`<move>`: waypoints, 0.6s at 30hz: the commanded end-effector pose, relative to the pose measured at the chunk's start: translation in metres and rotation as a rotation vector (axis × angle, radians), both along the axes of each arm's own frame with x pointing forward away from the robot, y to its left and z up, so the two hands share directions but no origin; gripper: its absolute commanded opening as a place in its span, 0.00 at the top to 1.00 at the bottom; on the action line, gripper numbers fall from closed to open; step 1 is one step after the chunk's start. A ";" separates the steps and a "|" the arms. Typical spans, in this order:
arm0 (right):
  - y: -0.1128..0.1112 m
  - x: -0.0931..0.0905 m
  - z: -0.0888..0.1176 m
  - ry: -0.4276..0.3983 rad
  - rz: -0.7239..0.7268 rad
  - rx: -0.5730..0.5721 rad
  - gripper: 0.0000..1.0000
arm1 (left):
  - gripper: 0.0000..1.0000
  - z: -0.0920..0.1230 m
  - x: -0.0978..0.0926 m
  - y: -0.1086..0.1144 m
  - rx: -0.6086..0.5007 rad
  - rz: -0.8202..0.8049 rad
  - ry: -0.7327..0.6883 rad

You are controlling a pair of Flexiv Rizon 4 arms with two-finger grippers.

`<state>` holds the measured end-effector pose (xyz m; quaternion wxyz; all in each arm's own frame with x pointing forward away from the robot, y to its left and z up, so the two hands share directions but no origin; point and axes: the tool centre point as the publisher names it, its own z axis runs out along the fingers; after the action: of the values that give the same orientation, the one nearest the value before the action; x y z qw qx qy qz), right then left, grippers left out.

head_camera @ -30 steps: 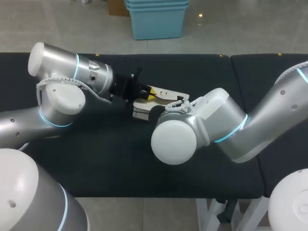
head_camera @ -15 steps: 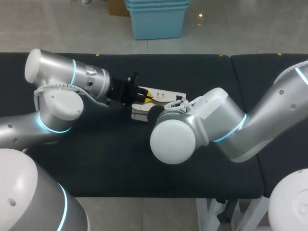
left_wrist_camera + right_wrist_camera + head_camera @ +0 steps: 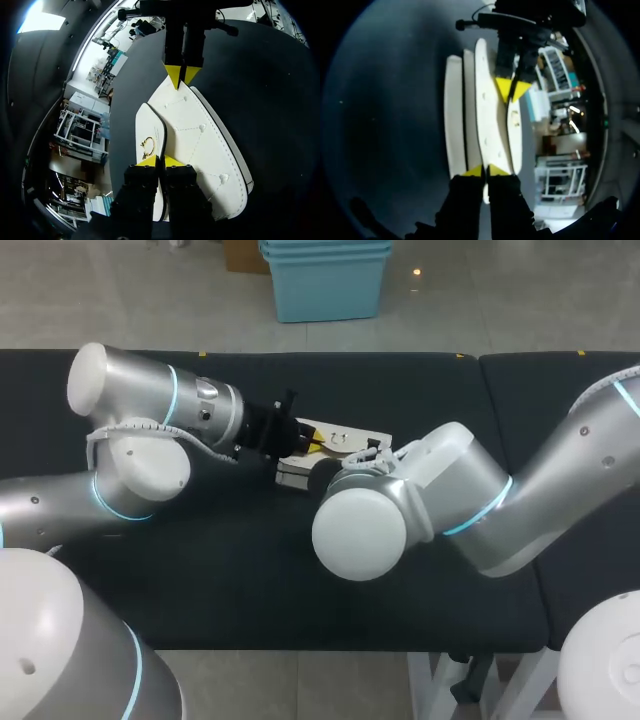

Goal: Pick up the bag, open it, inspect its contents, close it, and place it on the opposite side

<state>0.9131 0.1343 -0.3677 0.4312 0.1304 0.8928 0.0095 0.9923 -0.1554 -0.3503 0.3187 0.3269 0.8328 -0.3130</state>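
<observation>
The white bag (image 3: pixel 345 440) rests on the dark table, held between my two arms. In the left wrist view the bag (image 3: pixel 200 135) shows a stitched white flap, and a smaller tab with a gold ring (image 3: pixel 148 145). My left gripper (image 3: pixel 160 161) is shut on the edge of that tab. My right gripper (image 3: pixel 181 76) pinches the far tip of the flap. In the right wrist view my right gripper (image 3: pixel 484 171) is shut on one thin white panel of the bag (image 3: pixel 482 110), and the left gripper (image 3: pixel 512 90) grips the smaller tab. My right gripper is hidden behind its own wrist in the head view, where the left gripper (image 3: pixel 305 440) shows.
The dark padded table (image 3: pixel 250 570) extends to both sides. A seam (image 3: pixel 485 390) divides it from a second pad on the right. My right arm's big wrist joint (image 3: pixel 360 530) hangs over the middle in front of the bag.
My left arm drew back a little to the left and then came right again, rolling its wrist. The bag stayed gripped by both grippers; the right arm kept still.
</observation>
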 end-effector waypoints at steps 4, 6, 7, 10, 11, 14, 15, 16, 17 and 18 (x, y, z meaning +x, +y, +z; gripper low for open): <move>0.001 -0.002 -0.001 -0.005 0.000 0.001 1.00 | 1.00 0.000 -0.006 0.010 -0.050 -0.074 -0.017; 0.001 -0.002 -0.001 -0.005 0.000 0.001 1.00 | 1.00 -0.001 -0.008 0.010 -0.047 -0.086 -0.024; 0.001 -0.002 -0.001 -0.005 0.000 0.001 1.00 | 1.00 -0.001 -0.008 0.009 -0.047 -0.089 -0.025; 0.001 -0.002 -0.001 -0.005 0.000 0.001 1.00 | 1.00 -0.003 -0.007 0.007 -0.043 -0.081 -0.024; 0.001 -0.002 -0.001 -0.005 0.000 0.001 1.00 | 1.00 -0.004 -0.006 0.007 -0.052 -0.078 -0.018; 0.001 -0.002 -0.001 -0.005 0.000 0.001 1.00 | 1.00 -0.002 -0.005 0.008 -0.069 -0.072 -0.017; 0.001 -0.002 -0.001 -0.005 0.000 0.001 1.00 | 0.96 -0.001 -0.006 0.008 -0.071 -0.071 -0.019; 0.001 -0.002 -0.001 -0.005 0.000 0.001 1.00 | 0.59 0.001 -0.006 0.008 -0.081 -0.068 -0.020; 0.001 -0.002 -0.001 -0.005 0.000 0.001 1.00 | 0.33 0.003 -0.007 0.009 -0.082 -0.066 -0.021; 0.001 -0.002 -0.001 -0.005 0.000 0.001 1.00 | 0.22 0.005 -0.008 0.009 -0.085 -0.064 -0.027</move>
<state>0.9117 0.1355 -0.3670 0.4313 0.1299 0.8928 0.0106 0.9880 -0.1501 -0.3440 0.3255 0.3452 0.8076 -0.3502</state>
